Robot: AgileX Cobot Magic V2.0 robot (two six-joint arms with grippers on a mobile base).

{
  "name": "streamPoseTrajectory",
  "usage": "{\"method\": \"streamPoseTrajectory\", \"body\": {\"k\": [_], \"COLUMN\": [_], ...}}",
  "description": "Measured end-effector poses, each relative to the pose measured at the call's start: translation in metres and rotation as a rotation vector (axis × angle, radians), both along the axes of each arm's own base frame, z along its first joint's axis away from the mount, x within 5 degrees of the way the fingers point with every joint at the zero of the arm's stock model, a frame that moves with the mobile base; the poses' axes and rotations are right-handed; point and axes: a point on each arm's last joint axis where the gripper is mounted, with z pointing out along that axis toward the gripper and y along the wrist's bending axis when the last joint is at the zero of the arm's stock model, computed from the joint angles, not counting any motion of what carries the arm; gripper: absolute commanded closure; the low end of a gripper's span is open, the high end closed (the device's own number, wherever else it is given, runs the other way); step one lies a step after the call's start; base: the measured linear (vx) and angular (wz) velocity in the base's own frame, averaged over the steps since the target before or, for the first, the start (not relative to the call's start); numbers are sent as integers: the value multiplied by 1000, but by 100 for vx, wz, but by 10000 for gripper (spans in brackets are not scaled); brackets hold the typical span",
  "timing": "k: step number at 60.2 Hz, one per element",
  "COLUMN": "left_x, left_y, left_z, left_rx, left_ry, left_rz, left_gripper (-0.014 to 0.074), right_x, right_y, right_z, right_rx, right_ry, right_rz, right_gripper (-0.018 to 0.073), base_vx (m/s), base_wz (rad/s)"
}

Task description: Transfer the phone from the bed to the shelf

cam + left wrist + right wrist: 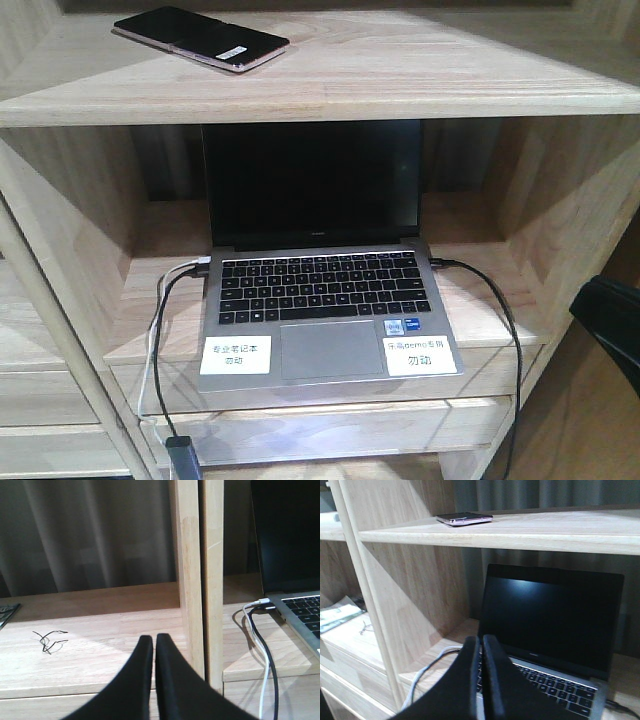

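Observation:
The black phone (pixel 200 38) with a pinkish-gold rim and a white sticker lies flat on the top board of the light wooden shelf (pixel 420 75), towards its left end. In the right wrist view the phone (pixel 464 518) rests on that same shelf board (pixel 530 532), well above my right gripper (pixel 480 642), which is shut and empty in front of the laptop. Lower and to the left, my left gripper (pixel 154 641) is shut with nothing in it, over a lower board beside an upright post. The bed is out of view.
An open grey laptop (pixel 320 290) with a dark screen fills the compartment under the phone, with cables (pixel 165 320) plugged in on both sides. Upright posts (pixel 200 575) divide the compartments. A small wire object (pixel 49 640) lies on the left board. A dark curtain hangs behind.

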Motion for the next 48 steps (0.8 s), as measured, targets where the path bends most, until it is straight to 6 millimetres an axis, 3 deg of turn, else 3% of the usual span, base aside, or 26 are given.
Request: {"method": "streamPoseTrajectory", "body": {"k": [23,48], "left_x": [0,0], "left_y": [0,0], "left_z": [0,0], "left_rx": [0,0], "left_ry": [0,0], "left_rz": [0,0], "left_gripper": [595,595], "right_x": [5,0], "right_y": [-12,-37], "right_z": [-11,-80], "right_rx": [-79,-36], "right_ry": [67,56], "right_rz": [-138,-413], "right_gripper": [566,566], "base_vx": [0,0], "base_wz": [0,0]}}
